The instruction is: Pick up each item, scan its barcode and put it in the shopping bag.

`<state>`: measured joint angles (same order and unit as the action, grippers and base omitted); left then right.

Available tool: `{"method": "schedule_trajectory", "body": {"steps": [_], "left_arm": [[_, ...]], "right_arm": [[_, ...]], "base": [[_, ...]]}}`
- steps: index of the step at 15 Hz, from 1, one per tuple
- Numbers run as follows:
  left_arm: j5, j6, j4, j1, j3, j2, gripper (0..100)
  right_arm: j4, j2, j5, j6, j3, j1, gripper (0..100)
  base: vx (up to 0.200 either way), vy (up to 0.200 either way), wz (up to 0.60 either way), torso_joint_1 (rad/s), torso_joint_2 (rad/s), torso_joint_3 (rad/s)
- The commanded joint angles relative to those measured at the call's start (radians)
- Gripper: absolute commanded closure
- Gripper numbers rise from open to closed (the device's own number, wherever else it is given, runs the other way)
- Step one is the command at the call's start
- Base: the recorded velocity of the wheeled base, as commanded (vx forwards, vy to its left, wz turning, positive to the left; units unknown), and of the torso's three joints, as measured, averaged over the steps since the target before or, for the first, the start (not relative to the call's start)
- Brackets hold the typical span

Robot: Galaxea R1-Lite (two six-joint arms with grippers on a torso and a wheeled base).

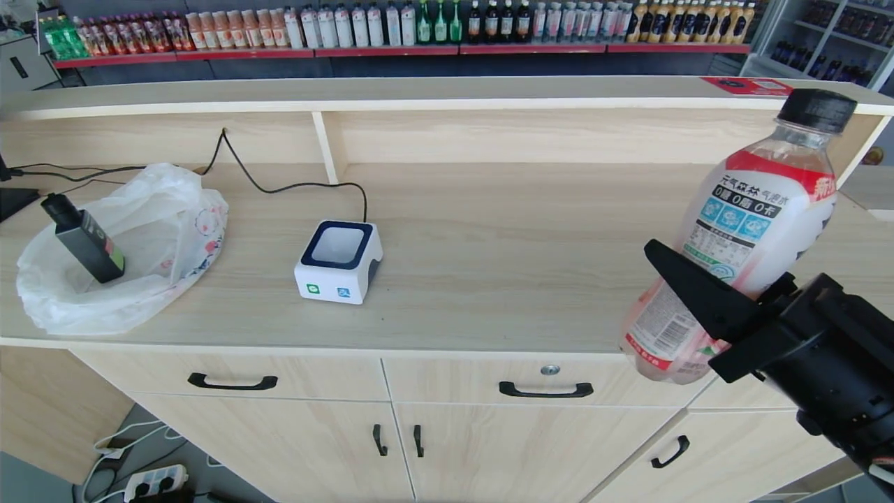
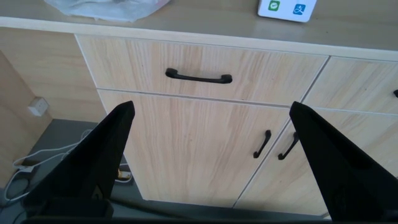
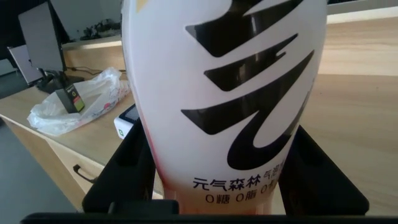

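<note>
Right gripper: fingers clamped on the lower half of the bottle, which is tilted with its cap up at the near right edge of the counter.

Left gripper: fingers spread wide, holding nothing, in front of the drawer below the counter.

Scanner: on the counter, left of centre.

Shopping bag: at the left end of the counter, with a dark carton inside.
</note>
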<state>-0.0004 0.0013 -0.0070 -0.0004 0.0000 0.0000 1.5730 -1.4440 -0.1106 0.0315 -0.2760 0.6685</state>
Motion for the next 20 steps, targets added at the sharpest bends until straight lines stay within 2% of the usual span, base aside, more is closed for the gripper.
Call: {"method": "schedule_trajectory", "body": {"steps": [1, 12, 18, 20], "left_arm": [[0.0, -0.001, -0.001, -0.001, 0.0, 0.002, 0], [0.0, 0.002, -0.001, -0.001, 0.0, 0.002, 0], [0.0, 0.002, -0.001, -0.001, 0.0, 0.002, 0], [0.0, 0.0, -0.001, -0.001, 0.0, 0.002, 0]], "right_arm": [[-0.002, 0.001, 0.0, -0.001, 0.0, 0.0, 100], [-0.002, -0.013, 0.0, -0.002, -0.014, 0.0, 100], [-0.002, -0.022, 0.0, -0.002, -0.025, 0.0, 100], [-0.002, -0.024, 0.0, -0.002, -0.026, -0.001, 100]], "base": [[0.0, 0.2, 0.0, 0.007, 0.0, 0.002], [0.0, 0.2, 0.0, 0.005, 0.0, 0.004], [0.0, 0.0, 0.0, 0.0, 0.0, 0.0], [0.2, 0.0, 0.0, 0.002, 0.0, 0.0]]}}
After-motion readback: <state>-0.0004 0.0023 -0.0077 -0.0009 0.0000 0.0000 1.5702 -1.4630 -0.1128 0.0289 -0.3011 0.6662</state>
